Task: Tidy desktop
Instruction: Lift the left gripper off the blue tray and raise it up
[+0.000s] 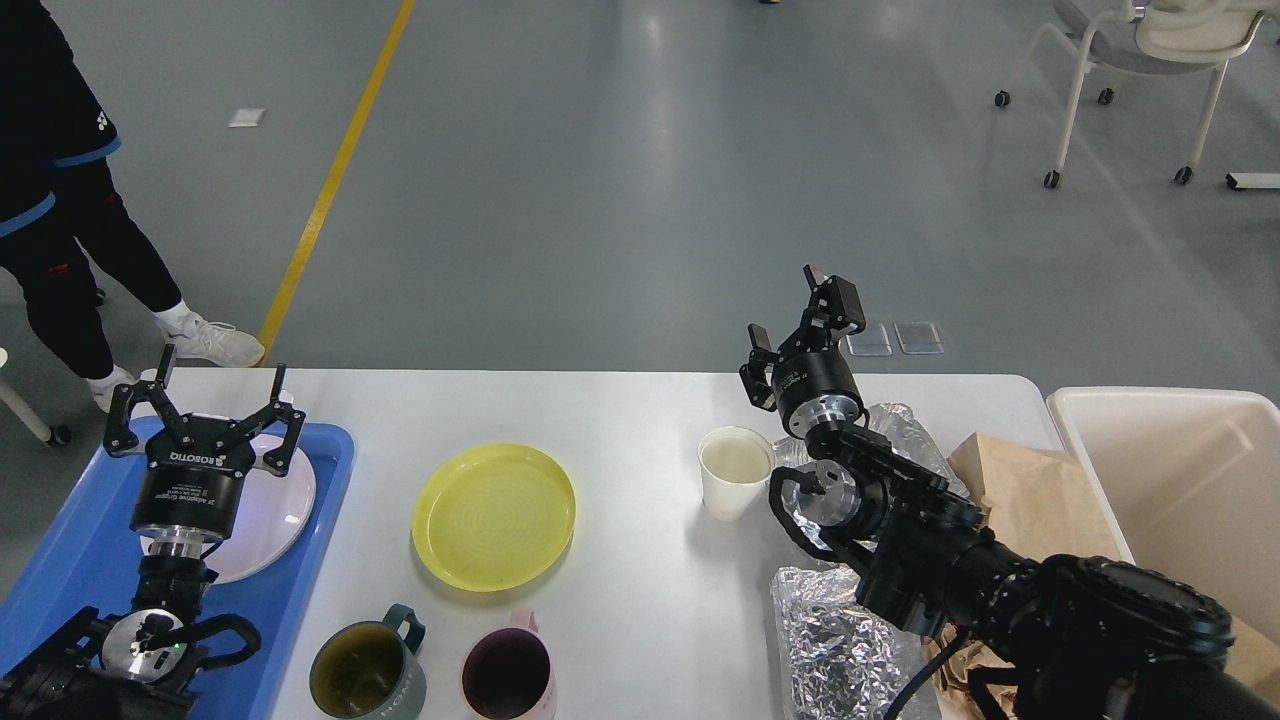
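The white desktop [620, 410] holds a yellow plate [494, 515], a white paper cup [734, 471], a dark green mug [367, 673] and a pink mug [508, 677]. Crumpled foil [838, 640] and brown paper bags [1020, 490] lie at the right. My left gripper [205, 405] is open and empty above a white plate [270, 505] on the blue tray [75, 560]. My right gripper [795, 310] is open and empty, raised over the table's far edge behind the paper cup.
A cream bin [1175, 480] stands at the table's right end. A person [60, 200] stands at the far left beside the tray. A wheeled chair [1140, 60] is at the back right.
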Robot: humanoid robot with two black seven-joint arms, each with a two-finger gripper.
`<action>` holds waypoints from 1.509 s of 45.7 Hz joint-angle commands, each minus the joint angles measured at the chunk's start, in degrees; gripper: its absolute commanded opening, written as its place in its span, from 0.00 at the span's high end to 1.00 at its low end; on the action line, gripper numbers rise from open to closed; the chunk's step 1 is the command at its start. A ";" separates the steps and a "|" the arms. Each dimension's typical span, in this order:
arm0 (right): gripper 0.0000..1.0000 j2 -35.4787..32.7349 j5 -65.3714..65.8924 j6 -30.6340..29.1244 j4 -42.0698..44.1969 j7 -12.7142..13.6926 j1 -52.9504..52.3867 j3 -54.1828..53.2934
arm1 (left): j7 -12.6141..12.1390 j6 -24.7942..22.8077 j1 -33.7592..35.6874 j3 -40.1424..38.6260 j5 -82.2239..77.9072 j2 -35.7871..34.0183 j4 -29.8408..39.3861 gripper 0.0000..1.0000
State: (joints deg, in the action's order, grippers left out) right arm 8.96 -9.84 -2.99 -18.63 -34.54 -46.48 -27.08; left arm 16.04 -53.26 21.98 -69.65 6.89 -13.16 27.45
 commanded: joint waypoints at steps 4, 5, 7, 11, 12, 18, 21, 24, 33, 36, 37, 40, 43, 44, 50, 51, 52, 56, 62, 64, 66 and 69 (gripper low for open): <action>0.00 0.00 0.00 0.00 0.00 0.00 -0.02 -0.08 | -0.13 16.40 10.88 1.62 -0.30 0.15 -0.21 0.02; 0.00 0.00 0.00 0.00 0.00 0.00 -0.02 -0.08 | -0.13 19.04 12.20 1.97 -0.21 0.06 -0.21 0.02; 0.00 0.00 0.00 0.00 0.00 0.00 -0.02 -0.08 | -0.13 24.75 15.01 3.11 -0.30 -0.03 -0.21 0.02; 0.00 0.00 0.00 0.00 0.00 0.00 -0.02 -0.08 | -0.13 36.36 20.72 8.02 -0.30 -0.03 -0.38 0.02; 0.00 0.00 0.00 0.00 0.00 0.00 -0.02 -0.08 | -0.13 39.08 22.30 9.69 -0.30 -0.03 -0.38 0.02; 0.00 0.00 0.00 0.00 0.00 0.00 -0.02 -0.08 | -0.22 53.15 32.67 20.76 -0.74 0.59 -3.62 0.02; 0.00 0.00 0.00 0.00 0.00 0.00 -0.02 0.00 | -0.22 57.64 38.64 26.56 -0.82 0.76 -6.17 0.02; 0.00 0.00 0.00 0.00 0.00 0.00 -0.02 -0.08 | -0.22 60.90 47.35 35.52 -0.82 0.68 -8.03 0.02; 0.00 0.00 0.00 0.00 0.00 0.00 -0.02 -0.08 | -0.13 61.08 64.93 61.36 -0.82 0.94 -8.03 0.02; 0.00 0.00 0.00 0.00 0.00 0.00 -0.02 -0.08 | -0.13 60.99 69.15 70.58 -0.82 1.46 -7.94 0.02; 0.00 0.00 0.00 0.00 0.00 0.00 -0.02 -0.08 | -0.13 60.99 70.56 73.66 -0.82 1.90 -7.94 0.02; 0.00 0.00 0.00 0.00 0.00 0.00 -0.02 -0.08 | -0.13 60.64 74.08 82.89 -0.82 4.27 -7.94 0.02; 0.00 0.00 0.00 0.00 0.00 0.00 -0.02 -0.08 | -0.13 60.12 75.84 90.20 -0.82 6.12 -7.94 0.02; 0.00 0.00 0.00 0.00 0.00 0.00 0.07 -0.08 | -0.13 59.85 76.19 92.04 -0.82 6.47 -7.85 0.02; 0.00 0.00 0.00 0.00 0.00 0.00 -0.02 -0.08 | -0.13 55.64 78.48 97.86 -0.82 6.91 -7.41 0.02; 0.00 0.00 0.00 0.00 0.00 0.00 -0.02 -0.08 | -0.13 54.41 78.83 98.38 -0.82 6.83 -7.24 0.02; 0.00 0.00 0.00 0.00 0.00 0.00 -0.02 -0.08 | -0.13 52.84 79.09 99.09 -0.82 6.83 -6.98 0.02; 0.00 0.00 0.00 0.00 0.00 0.00 -0.02 -0.08 | -0.13 45.72 79.80 103.30 -0.82 5.86 -5.75 0.02; 0.00 0.00 0.00 0.00 0.00 0.00 -0.02 -0.08 | -0.13 32.72 80.24 117.00 -0.82 1.12 -0.74 0.02; 0.00 0.00 0.00 0.00 0.00 0.00 -0.02 -0.08 | -0.13 28.32 80.76 122.62 -0.82 0.33 1.01 0.02; 0.00 0.00 0.00 0.00 -0.09 0.00 -0.02 -0.08 | -0.22 23.31 81.38 127.72 -0.91 -0.12 2.86 0.02; 0.00 0.00 0.00 0.00 -0.09 0.00 -0.02 -0.08 | -0.22 15.93 81.82 132.92 -0.91 -0.12 3.57 0.02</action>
State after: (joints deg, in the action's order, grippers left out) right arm 8.96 -9.84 -2.99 -18.63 -34.54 -46.46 -27.15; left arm 15.91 -25.26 102.82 52.92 6.05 -12.57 28.48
